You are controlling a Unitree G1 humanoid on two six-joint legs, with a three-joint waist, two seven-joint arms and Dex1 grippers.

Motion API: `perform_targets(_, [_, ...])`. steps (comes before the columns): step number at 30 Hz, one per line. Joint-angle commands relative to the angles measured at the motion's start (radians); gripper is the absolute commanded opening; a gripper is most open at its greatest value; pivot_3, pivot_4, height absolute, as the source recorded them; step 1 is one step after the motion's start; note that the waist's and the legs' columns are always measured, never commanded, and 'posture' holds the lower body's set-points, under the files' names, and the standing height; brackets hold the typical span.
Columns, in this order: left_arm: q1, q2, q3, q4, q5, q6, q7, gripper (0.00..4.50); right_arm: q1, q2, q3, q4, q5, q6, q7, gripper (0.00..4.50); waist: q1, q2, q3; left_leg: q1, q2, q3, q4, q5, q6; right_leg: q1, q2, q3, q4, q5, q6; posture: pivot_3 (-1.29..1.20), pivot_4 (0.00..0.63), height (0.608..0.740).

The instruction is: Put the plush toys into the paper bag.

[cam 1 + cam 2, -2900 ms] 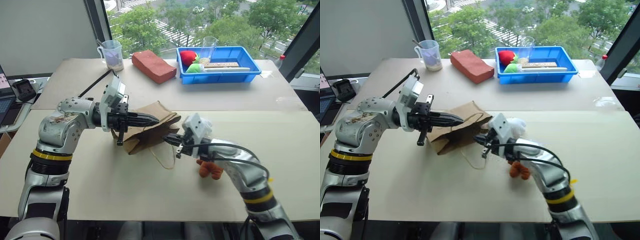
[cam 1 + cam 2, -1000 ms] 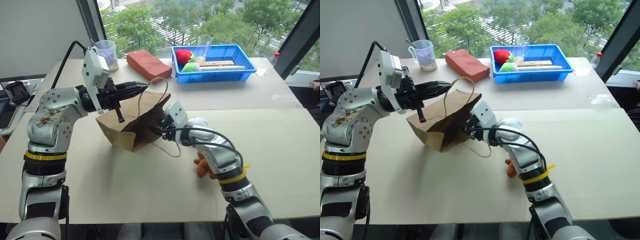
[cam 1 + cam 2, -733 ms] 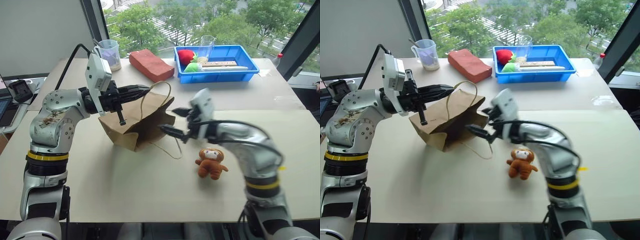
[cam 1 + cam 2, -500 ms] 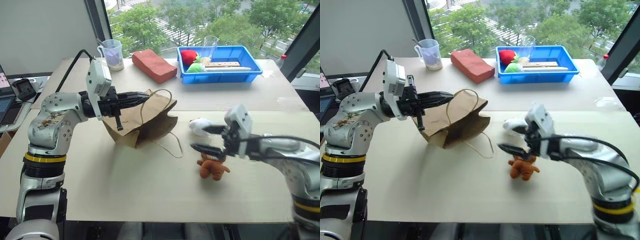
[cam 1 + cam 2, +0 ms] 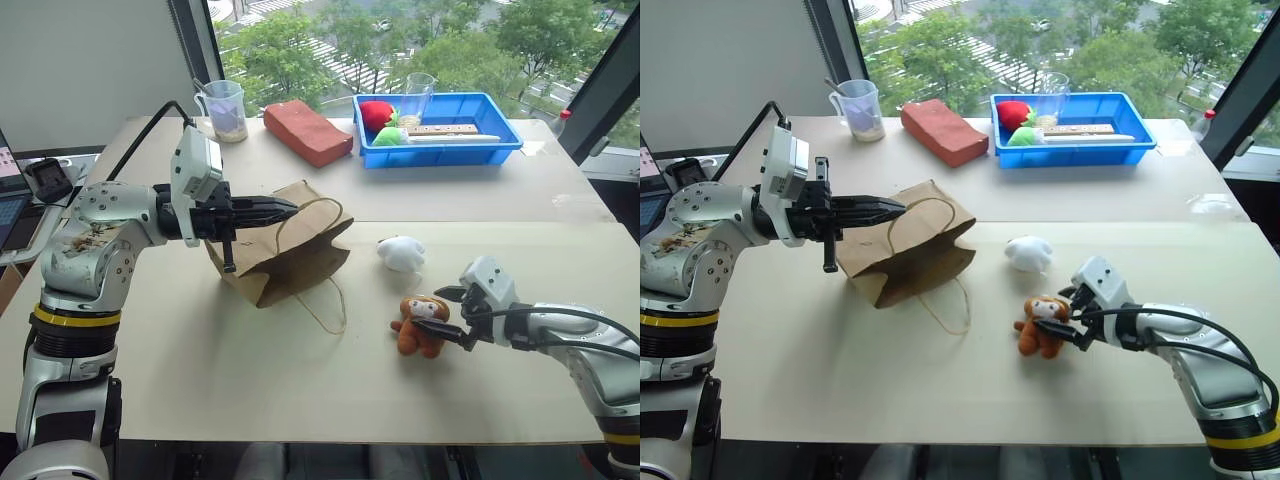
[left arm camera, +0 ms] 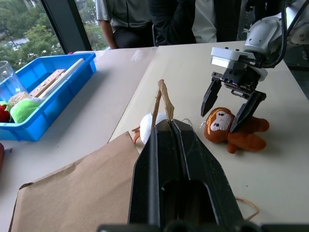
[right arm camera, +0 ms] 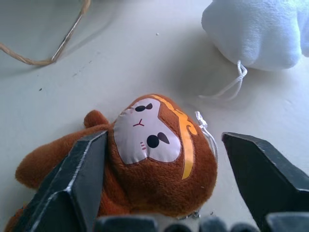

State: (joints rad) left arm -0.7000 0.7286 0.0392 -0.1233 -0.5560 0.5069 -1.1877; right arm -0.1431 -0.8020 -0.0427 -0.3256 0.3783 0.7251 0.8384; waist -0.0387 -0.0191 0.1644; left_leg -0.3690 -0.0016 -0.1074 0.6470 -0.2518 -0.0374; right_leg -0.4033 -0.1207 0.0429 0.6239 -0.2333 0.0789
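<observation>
The brown paper bag (image 5: 285, 255) lies tilted on the table, its mouth facing right. My left gripper (image 5: 285, 208) is shut on the bag's handle, holding it up. The brown monkey plush toy (image 5: 420, 322) lies on the table to the right of the bag. My right gripper (image 5: 447, 314) is open, with one finger on each side of the monkey's head (image 7: 154, 145). The white plush toy (image 5: 402, 252) sits on the table just beyond the monkey, untouched.
A blue tray (image 5: 500, 140) at the back holds red and green soft toys and a wooden block. A reddish brick (image 5: 308, 132) and a measuring cup (image 5: 225, 108) stand near it, and a clear glass (image 5: 418, 95) stands in it. People (image 6: 169, 19) are at the right end of the table.
My right gripper has left the bag's mouth and swung right and down to the monkey, its fingers now astride it. My left gripper still holds the bag's handle, which sits slightly higher.
</observation>
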Motion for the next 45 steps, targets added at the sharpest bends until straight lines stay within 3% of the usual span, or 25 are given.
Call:
perform_targets(1, [-0.006,0.013,0.019,-0.036,-0.019,0.008,0.004,0.0,0.013,-0.005,-0.008,0.006,0.004,-0.01,0.004,2.61,0.001,0.0,0.0,0.0,0.0,0.0,0.0,0.0,0.0,0.0,0.0,0.0,0.0,0.0,0.0,0.0,0.15,0.74])
perform_targets(9, [-0.009,0.016,0.019,-0.031,-0.016,0.007,0.0,0.0,0.029,-0.038,-0.037,-0.054,0.073,0.027,0.062,0.01,0.0,0.0,0.0,0.0,0.0,0.0,0.0,0.0,0.0,0.0,0.0,0.0,0.0,0.0,0.0,0.0,0.15,0.74])
perform_targets(12, [-0.017,0.014,0.019,-0.02,-0.016,0.004,-0.005,0.0,-0.053,-0.029,-0.074,-0.141,0.207,0.137,0.064,0.01,0.0,0.0,0.0,0.0,0.0,0.0,0.0,0.0,0.0,0.0,0.0,0.0,0.0,0.0,0.0,0.0,0.15,0.74])
perform_targets(18, [-0.031,0.002,0.009,-0.001,-0.012,-0.005,-0.008,0.0,-0.273,0.129,-0.042,-0.157,0.317,0.304,-0.112,0.01,-0.004,0.0,0.0,0.001,0.001,-0.001,0.0,0.0,0.0,0.0,0.001,-0.001,0.001,0.0,0.0,0.0,0.15,0.74])
perform_targets(25, [-0.05,-0.02,0.005,-0.001,-0.017,-0.002,0.001,0.0,-0.365,0.269,0.124,-0.04,0.186,0.234,-0.214,0.01,0.005,0.0,0.0,-0.002,0.0,-0.001,0.0,0.0,0.0,-0.001,0.0,-0.001,0.002,0.0,0.0,0.0,0.15,0.74])
perform_targets(29, [-0.075,-0.039,0.025,-0.016,-0.047,0.029,0.032,0.0,-0.511,0.513,0.26,0.22,0.032,0.081,-0.33,0.01,-0.02,0.0,0.0,-0.001,0.0,-0.001,0.0,0.001,-0.001,-0.002,0.0,0.0,0.002,0.0,0.0,0.0,0.15,0.74])
perform_targets(36, [-0.093,-0.045,0.036,-0.009,-0.059,0.041,0.052,0.0,-0.599,0.712,0.32,0.428,-0.071,-0.063,-0.349,0.01,-0.029,0.0,0.0,0.0,0.001,-0.002,-0.002,0.001,-0.002,-0.003,0.001,0.0,0.007,0.0,-0.001,0.0,0.15,0.74])
perform_targets(38, [-0.096,-0.047,0.033,-0.005,-0.056,0.038,0.053,0.0,-0.619,0.753,0.328,0.487,-0.092,-0.101,-0.342,0.89,-0.031,0.0,0.0,-0.001,0.001,-0.002,-0.002,0.001,-0.002,-0.003,0.001,0.0,0.006,0.0,-0.001,0.0,0.15,0.74])
perform_targets(45, [-0.086,-0.04,0.033,-0.01,-0.054,0.041,0.055,0.0,-0.606,0.751,0.318,0.515,-0.123,-0.148,-0.288,3.27,-0.031,0.001,0.0,0.0,0.001,-0.003,-0.003,0.001,-0.002,-0.004,0.001,-0.001,0.006,0.0,-0.001,0.0,0.15,0.74])
